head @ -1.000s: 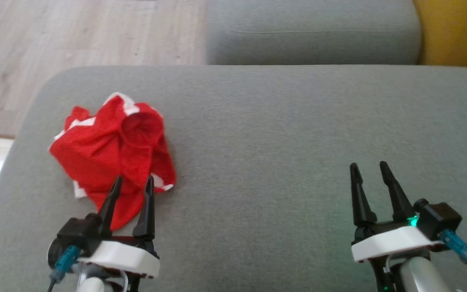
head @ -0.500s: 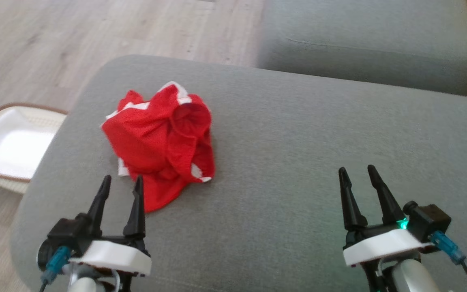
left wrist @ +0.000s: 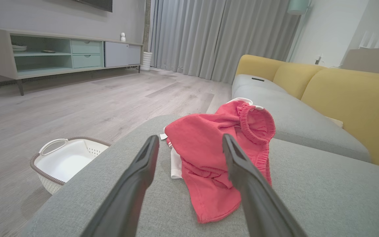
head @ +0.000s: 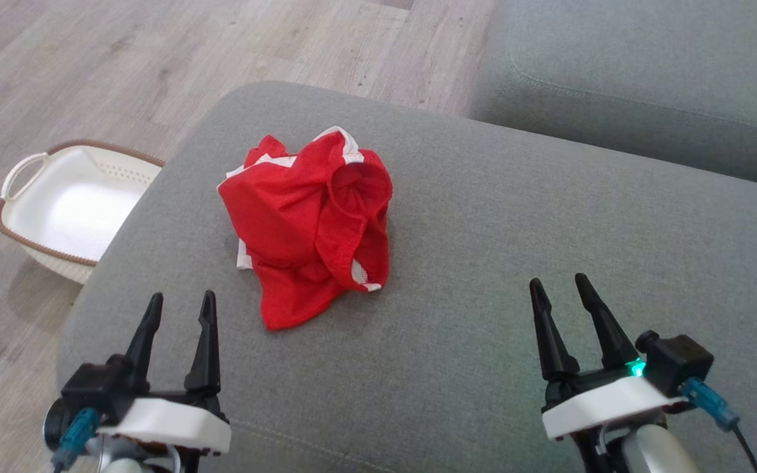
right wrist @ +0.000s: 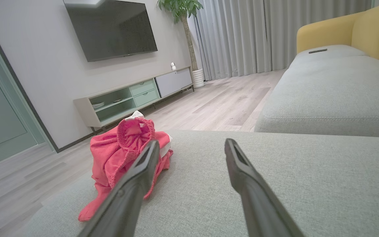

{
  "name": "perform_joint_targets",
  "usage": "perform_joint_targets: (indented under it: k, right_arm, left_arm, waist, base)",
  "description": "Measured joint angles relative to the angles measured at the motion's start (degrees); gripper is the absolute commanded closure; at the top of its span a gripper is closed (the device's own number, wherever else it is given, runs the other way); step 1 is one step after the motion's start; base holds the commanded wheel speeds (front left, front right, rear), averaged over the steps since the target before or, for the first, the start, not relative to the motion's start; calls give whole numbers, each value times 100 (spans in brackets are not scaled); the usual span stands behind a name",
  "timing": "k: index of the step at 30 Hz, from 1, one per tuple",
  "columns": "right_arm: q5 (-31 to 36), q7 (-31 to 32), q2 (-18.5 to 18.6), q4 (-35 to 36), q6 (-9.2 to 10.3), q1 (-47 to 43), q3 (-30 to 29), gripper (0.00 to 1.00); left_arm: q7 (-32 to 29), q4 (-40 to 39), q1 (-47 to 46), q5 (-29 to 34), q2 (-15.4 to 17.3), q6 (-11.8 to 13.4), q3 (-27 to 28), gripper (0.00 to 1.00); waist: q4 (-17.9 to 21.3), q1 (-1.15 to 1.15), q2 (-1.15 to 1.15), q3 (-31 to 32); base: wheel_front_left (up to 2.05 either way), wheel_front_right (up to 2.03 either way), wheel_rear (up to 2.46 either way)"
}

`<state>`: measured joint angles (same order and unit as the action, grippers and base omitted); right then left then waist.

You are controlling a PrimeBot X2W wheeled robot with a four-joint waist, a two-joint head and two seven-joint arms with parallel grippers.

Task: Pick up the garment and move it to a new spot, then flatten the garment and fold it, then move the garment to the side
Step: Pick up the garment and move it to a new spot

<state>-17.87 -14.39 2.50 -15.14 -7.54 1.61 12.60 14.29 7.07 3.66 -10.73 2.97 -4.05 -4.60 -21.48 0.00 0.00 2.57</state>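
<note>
grey woven sofa cushion takes up most of the head view, with pale wood-plank floor beyond its rounded edge at 11 o'clock. the crumpled red mesh garment with white trim lies bunched on the cushion, a little toward 11 o'clock of the view's middle, its elastic waistband standing up as a ring. nothing touches it.

the left gripper hovers at 7 o'clock, jaws spread and empty, the garment near it toward 1 o'clock. the right gripper sits at 5 o'clock, jaws likewise spread with nothing between them, well apart from the cloth at its 10 o'clock.

i judge the first step to be in hand, with the pick-up not yet begun. the next move calls for the left arm to reach forward and down and close on a thick fold, perhaps the near hanging tip, deep enough that thin mesh does not slip. the bare cushion toward 3 o'clock looks like the roomiest new spot.

from above, the head view gives the gaps between grippers and cloth. the left wrist view adds the heap's height, the garment framed between its fingers, a yellow sofa backrest at 3 o'clock, and the white perforated basket with a brown rim on the floor at 8 o'clock. the right wrist view adds a dark wall-mounted television at 11 o'clock.
</note>
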Motion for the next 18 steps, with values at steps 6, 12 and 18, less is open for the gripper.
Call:
perform_joint_targets:
  k: [6,12,18]
  right_arm:
    - [-31,0,0,0,0,-3,23,0]
    - [-26,0,0,-1,0,2,33,0]
    - [115,0,1,48,0,51,-157,0]
  left_arm:
    - [0,-25,0,7,0,-1,40,0]
    - [1,-62,-35,60,-1,-34,181,0]
    - [1,149,-588,230,53,-243,142,0]
  waist:
    - [-10,0,0,-6]
    - [106,0,0,-129]
    - [290,0,0,-418]
  base:
    - [0,0,0]
    - [0,0,0]
    - [0,0,0]
